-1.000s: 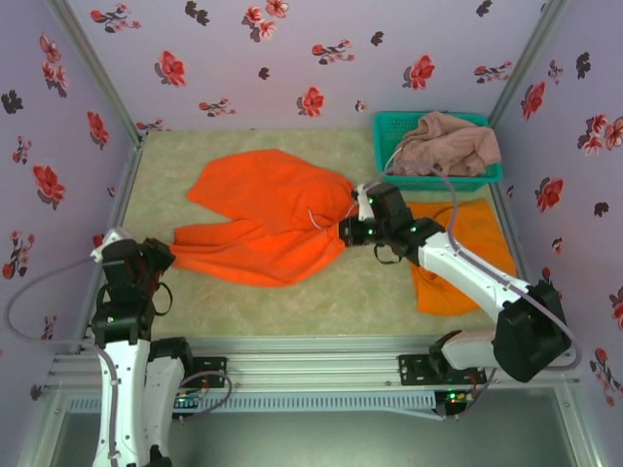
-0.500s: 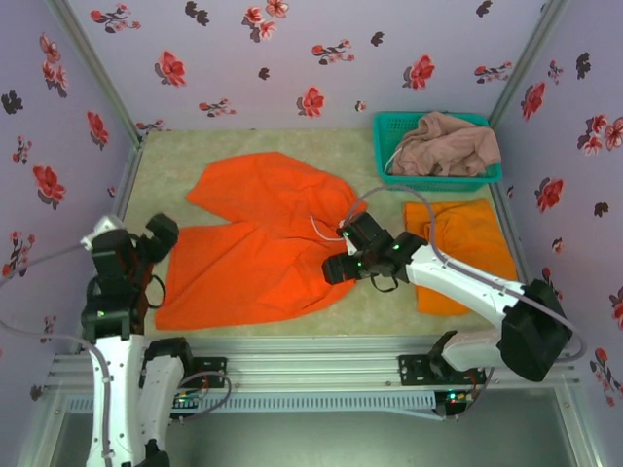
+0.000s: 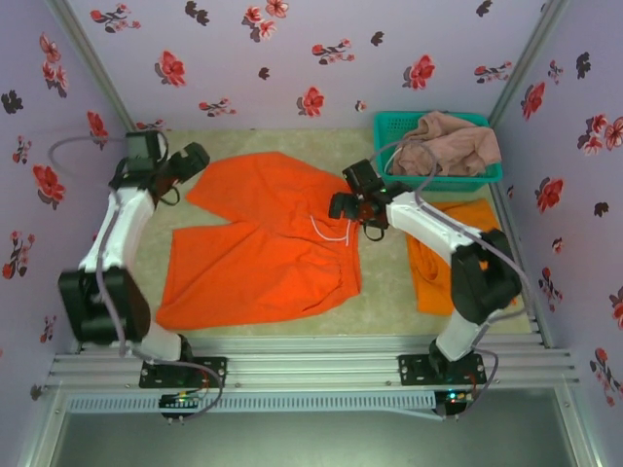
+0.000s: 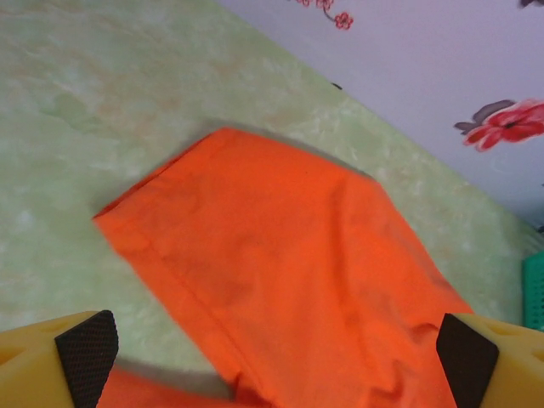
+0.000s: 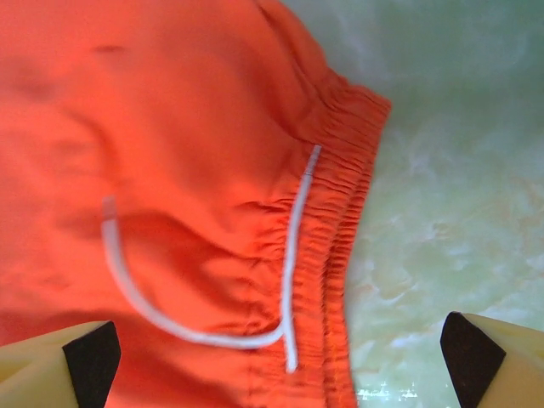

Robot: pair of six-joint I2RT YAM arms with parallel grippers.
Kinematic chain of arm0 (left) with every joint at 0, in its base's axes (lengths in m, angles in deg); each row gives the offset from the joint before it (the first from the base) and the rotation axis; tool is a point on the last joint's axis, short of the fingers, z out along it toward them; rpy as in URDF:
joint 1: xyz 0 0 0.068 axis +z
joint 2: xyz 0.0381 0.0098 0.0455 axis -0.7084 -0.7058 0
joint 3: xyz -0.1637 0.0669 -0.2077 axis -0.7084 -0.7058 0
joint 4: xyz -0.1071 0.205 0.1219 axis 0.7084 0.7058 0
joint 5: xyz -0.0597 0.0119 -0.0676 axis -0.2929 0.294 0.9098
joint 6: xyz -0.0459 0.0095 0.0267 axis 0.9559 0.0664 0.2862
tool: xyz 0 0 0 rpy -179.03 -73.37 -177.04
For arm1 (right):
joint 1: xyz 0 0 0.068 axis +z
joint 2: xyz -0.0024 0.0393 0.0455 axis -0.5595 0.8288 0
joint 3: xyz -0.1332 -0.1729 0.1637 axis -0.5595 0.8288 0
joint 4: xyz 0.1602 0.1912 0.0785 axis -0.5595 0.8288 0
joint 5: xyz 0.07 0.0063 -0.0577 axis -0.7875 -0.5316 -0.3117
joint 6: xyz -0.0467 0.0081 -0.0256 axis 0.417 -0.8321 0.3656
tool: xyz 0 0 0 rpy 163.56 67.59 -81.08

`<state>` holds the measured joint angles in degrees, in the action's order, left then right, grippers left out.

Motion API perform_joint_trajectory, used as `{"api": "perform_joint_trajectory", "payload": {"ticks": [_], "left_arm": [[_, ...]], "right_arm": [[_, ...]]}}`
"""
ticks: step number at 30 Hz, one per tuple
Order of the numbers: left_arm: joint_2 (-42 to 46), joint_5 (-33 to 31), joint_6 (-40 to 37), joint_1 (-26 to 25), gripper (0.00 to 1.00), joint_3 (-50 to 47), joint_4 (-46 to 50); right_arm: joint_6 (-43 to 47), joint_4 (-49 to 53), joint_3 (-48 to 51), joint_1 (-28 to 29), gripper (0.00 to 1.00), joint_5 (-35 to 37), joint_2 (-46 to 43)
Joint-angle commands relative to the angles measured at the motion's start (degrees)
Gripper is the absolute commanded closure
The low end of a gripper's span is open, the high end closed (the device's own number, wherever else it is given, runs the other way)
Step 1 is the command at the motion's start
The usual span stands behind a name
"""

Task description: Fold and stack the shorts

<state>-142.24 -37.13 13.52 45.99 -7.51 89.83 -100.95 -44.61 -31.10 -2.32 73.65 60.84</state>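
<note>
Quick rundown of your scene, everything placed off the teal basket (image 3: 443, 182), which sits in the far right corner of the worktop (image 3: 387, 292).

The pink-beige shorts (image 3: 453, 141) are bunched up inside the basket and spill over its rim on the right. The second orange shorts (image 3: 482, 222) lie flat just in front of the basket on the near side, partly under your right arm. The spread orange shorts (image 3: 258, 248) are laid out open to the left of the basket and cover most of the middle of the worktop. Both legs point away from the basket and the waistband (image 5: 344, 212) is on the side facing it. The white drawstring (image 3: 331, 232) lies loose on the cloth near that waistband.

Your right tool (image 3: 341, 206) sits just left of the basket's near left corner, over the waistband end of the spread pair. From its wrist camera the jaws are wide apart, with the black pads (image 5: 92, 357) out at both edges. It's gripping nothing, and the cloth and drawstring lie flat underneath.

Your left tool (image 3: 195, 161) is well to the left of the basket, at the far leg's corner, close to the flowered wall (image 3: 292, 58). Same story there: the jaws are spread wide and hold nothing, and the hemmed leg corner lies on the worktop below them. A sliver of the basket peeks in at the right edge of that wrist view.
</note>
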Motion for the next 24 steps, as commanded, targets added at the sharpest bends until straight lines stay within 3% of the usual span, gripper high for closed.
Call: {"api": "perform_joint_trajectory", "payload": {"ticks": [1,5,9,16,24], "left_arm": [[-10.01,0.22,-4.19,-1.47,0.01,10.8,-0.09],[-23.04,-0.01,-6.44,-2.67,0.01,22.8,1.02],[-34.45,-0.25,-8.54,-2.91,0.04,35.68,5.44],[-47.41,-1.18,-11.19,-3.43,0.06,49.1,7.89],[-57.89,-2.39,-11.7,-4.28,0.07,61.07,14.87]], "right_arm": [[-6.0,-4.79,-1.99,-1.33,0.01,0.22,3.28],[-7.7,-11.02,-1.64,-3.44,0.01,-1.61,6.87],[-7.57,-10.68,-4.29,-4.41,0.05,-1.21,11.22],[-6.79,-11.24,-6.88,-5.42,0.16,-1.99,15.74],[-5.55,-11.32,-7.43,-5.74,0.37,-2.29,17.09]]}}
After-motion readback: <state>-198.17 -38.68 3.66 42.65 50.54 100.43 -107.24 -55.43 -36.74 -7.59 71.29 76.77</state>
